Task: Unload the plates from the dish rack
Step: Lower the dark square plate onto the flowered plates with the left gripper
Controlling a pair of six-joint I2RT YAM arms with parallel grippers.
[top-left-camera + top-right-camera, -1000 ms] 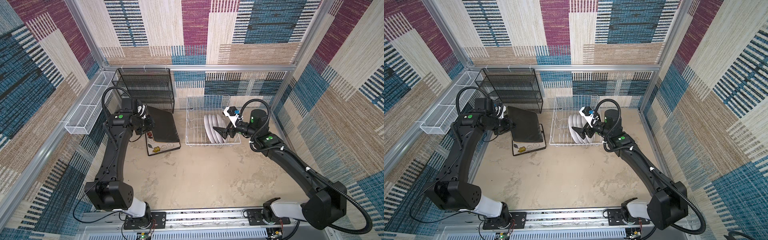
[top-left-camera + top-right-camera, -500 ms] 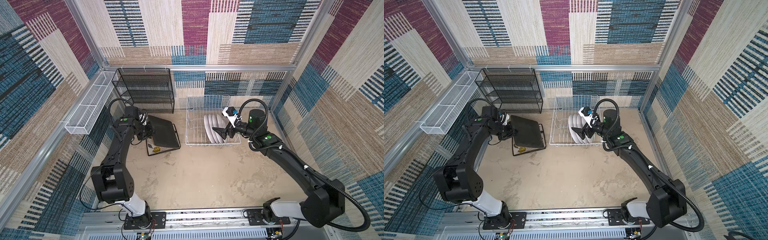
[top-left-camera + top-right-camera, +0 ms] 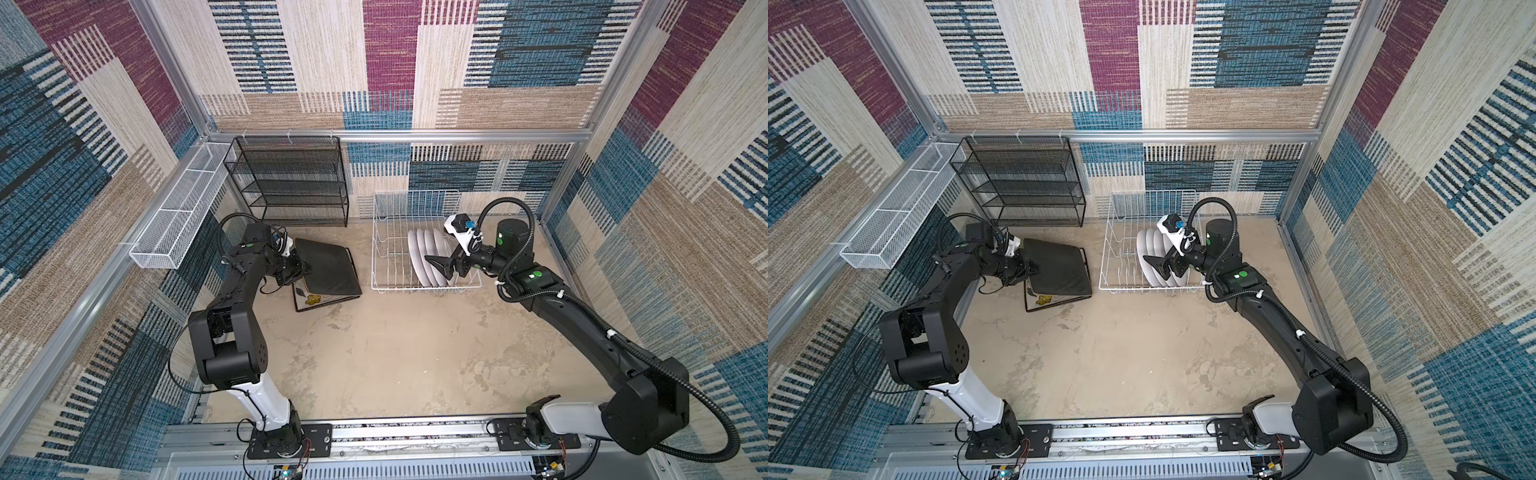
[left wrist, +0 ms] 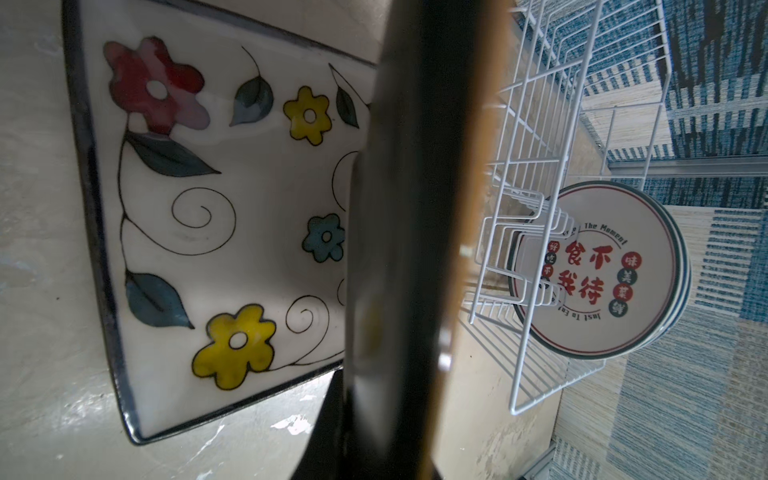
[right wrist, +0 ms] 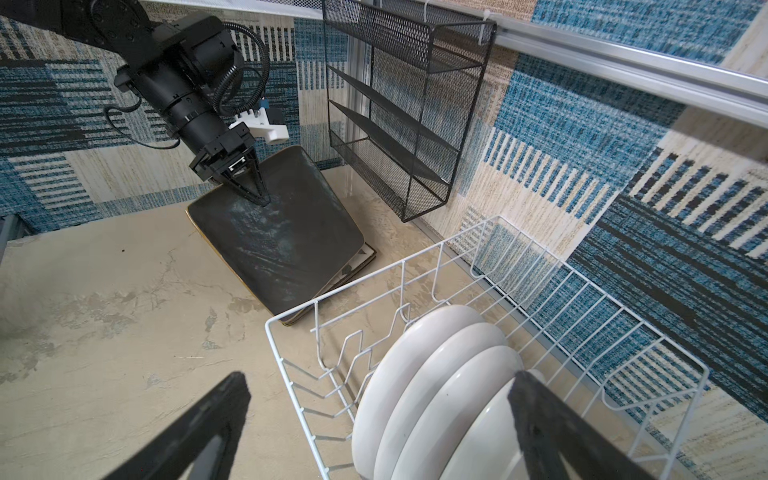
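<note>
1. The left claw is clenched on one edge of a square plate with a black back, back side up.
2. That plate is tilted, gripped edge raised, over a stack of square plates lying on the beige mottled worktop. Whether its low edge touches the stack cannot be told.
3. In the left wrist view, the stack's top plate lies face up: cream, with red, yellow and blue flowers, dark leaves and thin swirls.
4. The white wire dish rack stands near the stack, on the right arm's side.
5. Four round white plates stand on edge in a close row in the rack's right half. The end plate's face shows red characters inside a red ring.
6. The right claw is released, spread wide and grasping nothing. It hangs over that row, which shows between its fingers in the right wrist view.
7. A black mesh shelf unit stands against the back wall, and a long white mesh basket hangs along the left wall.
</note>
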